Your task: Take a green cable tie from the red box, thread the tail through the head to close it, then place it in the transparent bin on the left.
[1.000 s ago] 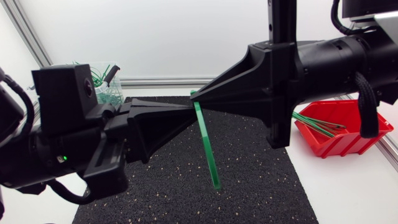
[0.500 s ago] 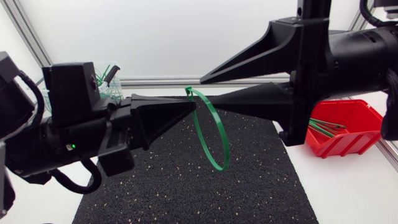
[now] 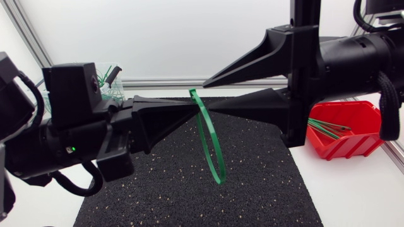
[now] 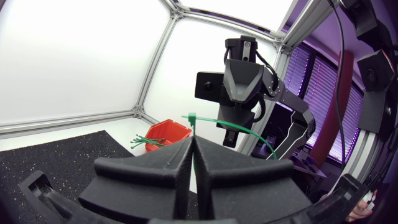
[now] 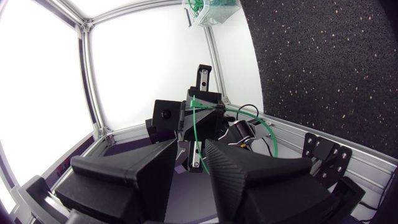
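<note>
The left gripper (image 3: 191, 108) clamps the thin green plastic cable tie (image 3: 218, 176) near its head, loop hanging below; the right gripper (image 3: 207, 96) gapes wide alongside.

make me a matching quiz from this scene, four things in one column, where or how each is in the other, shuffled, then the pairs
Things:
1. green cable tie
2. red box
3. transparent bin
4. right gripper

Place or state:
A. open, fingers apart
B. right of the black mat
C. past the mat's far left corner
D. bent into a curve, pinched by the left gripper above the mat

Pairs: 1-D, 2-B, 3-C, 4-A
</note>
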You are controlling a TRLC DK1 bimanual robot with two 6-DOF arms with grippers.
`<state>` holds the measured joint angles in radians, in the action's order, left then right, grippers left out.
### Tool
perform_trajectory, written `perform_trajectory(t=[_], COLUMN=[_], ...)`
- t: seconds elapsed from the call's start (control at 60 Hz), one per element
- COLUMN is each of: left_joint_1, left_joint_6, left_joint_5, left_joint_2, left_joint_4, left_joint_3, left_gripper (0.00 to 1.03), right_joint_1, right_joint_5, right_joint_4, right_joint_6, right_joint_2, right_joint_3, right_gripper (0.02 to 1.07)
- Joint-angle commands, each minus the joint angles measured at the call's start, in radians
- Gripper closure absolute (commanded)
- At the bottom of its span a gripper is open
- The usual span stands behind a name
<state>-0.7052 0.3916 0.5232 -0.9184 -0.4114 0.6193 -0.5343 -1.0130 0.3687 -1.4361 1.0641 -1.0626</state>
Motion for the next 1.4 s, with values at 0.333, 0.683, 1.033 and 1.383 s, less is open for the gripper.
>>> perform_trajectory(t=[0.333,0.683,1.033,1.383], left_joint_1=[0.003,0.035,0.032,0.001], left_joint_6=[0.001,0.018,0.02,0.023], left_joint_5=[0.014,0.037,0.041,0.043], left_joint_2=[0.01,-0.008,-0.014,-0.004], left_joint_4=[-0.004,-0.006,-0.006,-0.004], left_joint_3=[-0.012,-0.003,-0.003,-0.009], left_gripper=[1.0,1.0,1.0,1.0], right_joint_1=[-0.029,-0.055,-0.056,-0.056], right_joint_5=[0.005,0.008,0.039,0.056], right_joint_4=[0.009,0.009,0.009,0.033], right_joint_6=[0.019,0.034,0.052,0.074], right_joint_2=[0.022,0.056,0.039,0.03], right_joint_3=[0.019,0.016,0.009,0.003], right_gripper=[0.7,0.8,1.01,1.01])
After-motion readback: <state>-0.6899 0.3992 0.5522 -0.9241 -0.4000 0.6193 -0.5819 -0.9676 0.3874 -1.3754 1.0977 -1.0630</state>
